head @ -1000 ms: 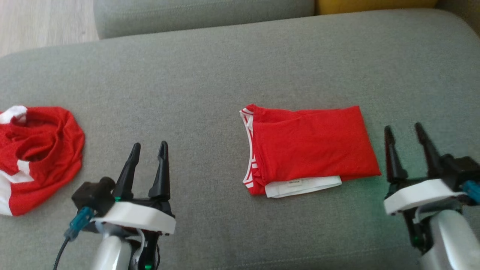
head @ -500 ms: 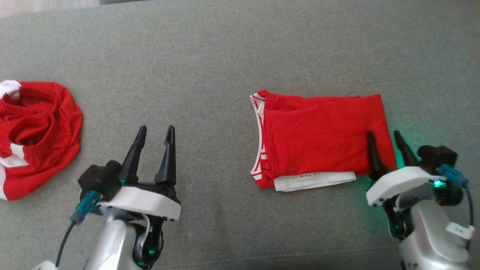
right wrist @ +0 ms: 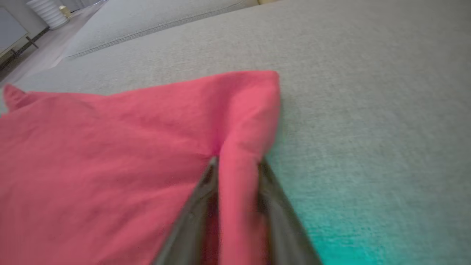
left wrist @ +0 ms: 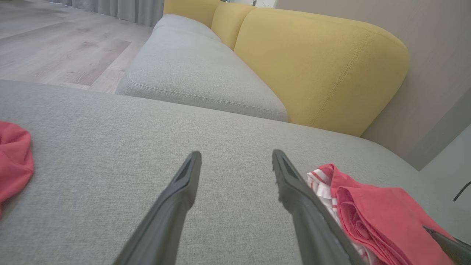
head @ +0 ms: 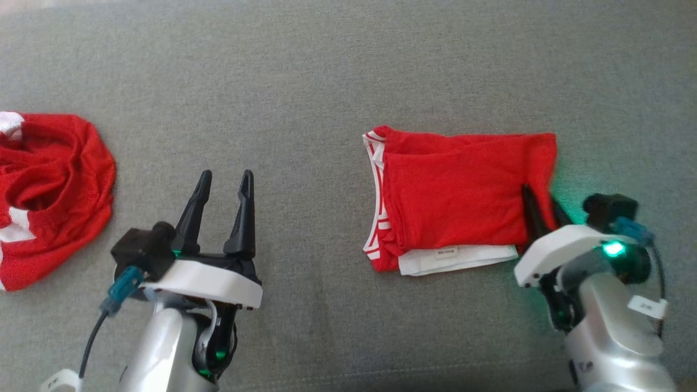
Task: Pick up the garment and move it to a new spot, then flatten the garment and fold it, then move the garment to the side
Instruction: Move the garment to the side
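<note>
The garment point(head: 457, 201) is red with white trim, folded into a rectangle on the grey sofa seat point(head: 326, 81), right of centre. My right gripper point(head: 540, 204) is at its right edge, one finger on each side of a raised ridge of red cloth. In the right wrist view the gripper point(right wrist: 238, 163) pinches that ridge of the garment point(right wrist: 110, 147). My left gripper point(head: 226, 175) hovers open over bare cushion, well left of the garment. From the left wrist, the left gripper point(left wrist: 236, 152) is spread and empty, with the garment point(left wrist: 368, 213) to its right.
A second red and white garment point(head: 49, 190) lies crumpled at the far left of the seat, also seen as a crumpled red cloth point(left wrist: 13, 162). A yellow backrest point(left wrist: 316, 62), another grey cushion point(left wrist: 198, 73) and wooden floor point(left wrist: 55, 48) lie beyond.
The camera has tilted down. My right gripper moved left onto the garment's right edge and closed on it, bunching the cloth. The left gripper stayed open.
</note>
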`<state>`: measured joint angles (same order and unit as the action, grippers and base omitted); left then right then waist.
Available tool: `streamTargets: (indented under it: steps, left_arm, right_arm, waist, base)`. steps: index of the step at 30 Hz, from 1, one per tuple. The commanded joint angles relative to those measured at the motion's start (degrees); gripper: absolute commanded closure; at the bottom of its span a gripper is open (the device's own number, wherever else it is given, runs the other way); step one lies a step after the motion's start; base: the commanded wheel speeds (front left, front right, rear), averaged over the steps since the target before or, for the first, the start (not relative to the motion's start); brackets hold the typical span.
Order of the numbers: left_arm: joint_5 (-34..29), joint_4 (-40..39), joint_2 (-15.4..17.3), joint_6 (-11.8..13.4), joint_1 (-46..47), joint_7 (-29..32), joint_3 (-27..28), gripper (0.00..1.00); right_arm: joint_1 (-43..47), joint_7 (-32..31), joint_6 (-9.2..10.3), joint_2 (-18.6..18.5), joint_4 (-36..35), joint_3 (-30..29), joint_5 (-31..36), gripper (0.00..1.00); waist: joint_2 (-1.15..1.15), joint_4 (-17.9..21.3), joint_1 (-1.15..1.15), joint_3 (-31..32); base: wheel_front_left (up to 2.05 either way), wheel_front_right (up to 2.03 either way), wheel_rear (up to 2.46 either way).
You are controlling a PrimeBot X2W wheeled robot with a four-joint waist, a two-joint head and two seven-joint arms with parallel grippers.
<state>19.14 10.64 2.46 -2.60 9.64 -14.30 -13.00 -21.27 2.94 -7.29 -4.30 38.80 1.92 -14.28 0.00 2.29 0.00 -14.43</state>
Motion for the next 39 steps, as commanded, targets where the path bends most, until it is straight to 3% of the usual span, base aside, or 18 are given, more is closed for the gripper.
streamTargets:
  steps: [1, 6, 9, 14, 19, 23, 30, 36, 38, 39]
  left_arm:
    - [-0.2, -1.7, 0.4, 0.0, 1.7, -0.7, 1.9, 0.0]
    - [0.1, -1.7, 0.4, 0.0, 1.5, -0.7, 2.2, 0.0]
    - [0.1, -1.8, 0.4, -0.1, 1.5, -0.7, 2.2, 0.0]
    - [2.0, -2.2, 0.4, -0.1, 1.9, -0.7, 2.5, 0.0]
    - [1.9, -2.4, 0.4, -0.4, 3.3, -0.7, 2.0, 0.0]
    - [1.7, -2.5, 0.4, -0.5, 4.0, -0.7, 2.0, 0.0]
    - [1.1, -2.6, 0.4, -0.8, 4.1, -0.7, 3.0, 0.0]
    - [0.7, -2.7, 0.4, -0.9, 4.1, -0.7, 3.2, 0.0]
    - [0.7, -2.7, 0.4, -0.9, 4.3, -0.7, 3.1, 0.0]
    - [0.7, -2.6, 0.4, -0.9, 4.4, -0.7, 3.0, 0.0]
  right_arm:
    - [-1.2, 0.1, -0.2, 0.6, -0.9, 3.4, 0.4, 1.0]
    - [-4.0, 5.7, -0.2, -6.0, -5.7, 10.8, 10.2, 1.0]
    - [-6.0, 6.1, -0.2, -9.4, -8.6, 12.5, 12.3, 1.0]
    - [-9.8, 2.3, -0.2, -17.4, -10.7, 12.3, 10.2, 1.0]
    - [-12.2, -0.7, -0.2, -27.1, -7.5, 8.8, 6.0, 1.0]
    - [-13.3, -1.9, -0.2, -31.4, -4.3, 5.9, 4.6, 1.0]
    - [-15.4, -3.1, -0.2, -34.1, 0.5, -0.3, 4.6, 1.0]
    - [-15.8, -2.8, -0.2, -32.2, 1.6, -4.2, 6.7, 1.0]
    - [-15.9, -2.5, -0.2, -31.1, 1.3, -5.1, 7.1, 0.65]
    - [-16.0, -2.5, -0.2, -30.4, 1.1, -5.6, 6.8, 0.0]
  waist:
    - [0.0, 0.3, 0.0, 0.3]
    - [0.0, 1.4, 0.0, 1.1]
    - [0.0, 1.9, 0.0, 1.0]
    - [0.0, 2.5, 0.0, -0.5]
    - [0.0, 1.9, 0.0, -2.5]
    - [0.0, 1.6, 0.0, -3.7]
    - [0.0, 1.4, 0.0, -5.3]
    - [0.0, 1.5, 0.0, -6.0]
    - [0.0, 1.6, 0.0, -6.1]
    - [0.0, 1.7, 0.0, -6.1]
  base:
    - [0.0, 0.0, 0.0]
    - [0.0, 0.0, 0.0]
    - [0.0, 0.0, 0.0]
    - [0.0, 0.0, 0.0]
    - [0.0, 0.0, 0.0]
    - [0.0, 0.0, 0.0]
    - [0.0, 0.0, 0.0]
    - [0.0, 0.0, 0.0]
    - [0.0, 0.0, 0.0]
    - [0.0, 0.0, 0.0]
